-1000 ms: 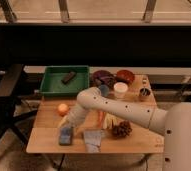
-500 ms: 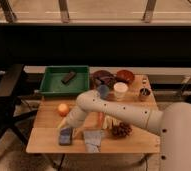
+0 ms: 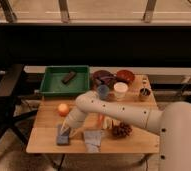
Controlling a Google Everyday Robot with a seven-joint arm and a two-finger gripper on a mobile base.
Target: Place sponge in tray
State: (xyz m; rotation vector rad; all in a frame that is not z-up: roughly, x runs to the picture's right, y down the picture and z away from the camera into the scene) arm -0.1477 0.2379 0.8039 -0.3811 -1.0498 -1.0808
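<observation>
1. Sponge (image 3: 62, 136): a blue-grey rectangular block lying flat on the front-left part of the table (image 3: 44, 146), near the front edge.
2. Gripper (image 3: 66, 128): at the end of the pale arm (image 3: 109, 111), set down at the sponge. It is nearly closed and still closing; whether it touches the sponge cannot be told.
3. Green tray (image 3: 47, 84): at the back-left corner, well apart from the sponge, with one dark oblong item (image 3: 69, 77) inside.
4. Surface: light wooden table. An orange fruit (image 3: 63, 109) sits between the sponge and the tray, and a grey-blue cloth (image 3: 93, 139) lies just right of the sponge.
5. Room: a black chair (image 3: 8, 86) stands at left, with dark wall and window frames behind.
6. Margins: bare wood shows along the left edge, from the sponge up to the tray.
</observation>
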